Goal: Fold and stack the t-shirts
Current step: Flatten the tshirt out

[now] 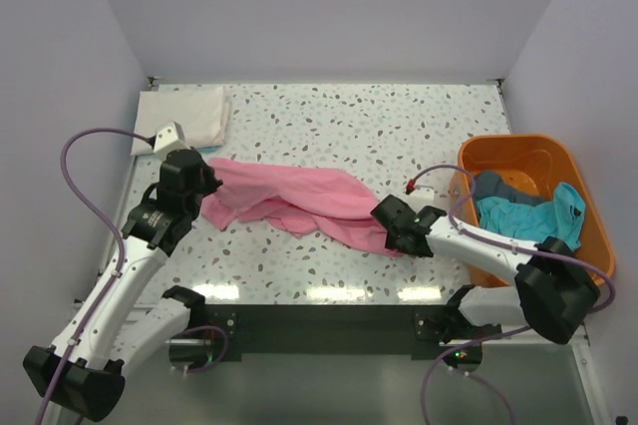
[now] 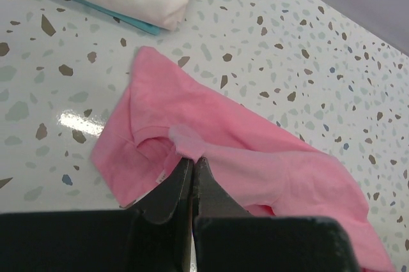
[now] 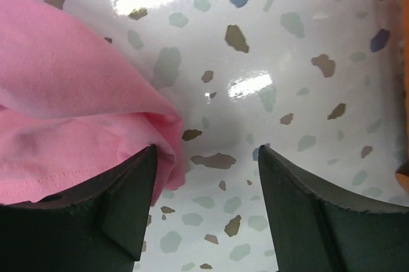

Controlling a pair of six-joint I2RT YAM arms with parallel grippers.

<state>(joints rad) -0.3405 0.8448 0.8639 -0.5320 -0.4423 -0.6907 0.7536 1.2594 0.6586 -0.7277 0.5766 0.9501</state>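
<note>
Pink t-shirt (image 1: 289, 201) crumpled on bench (image 1: 399, 126): left hand (image 2: 192, 163) clamped on 1 end, right hand (image 3: 208, 151) spread apart at the other (cloth touching 1 finger). Folded white t-shirt (image 1: 189, 116) far-left; orange basket (image 1: 518, 143), teal t-shirt (image 1: 528, 213) inside, right.

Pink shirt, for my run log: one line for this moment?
left pincer shut on pink shirt | right pincer open at its edge

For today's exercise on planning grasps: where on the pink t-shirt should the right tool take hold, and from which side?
Probably the hemmed corner at the right end of the pink t-shirt, from above and slightly from the right, the open right tool straddling its folded edge. The left tool pinches the opposite end, so this is the free end, lying low on the table.
</note>
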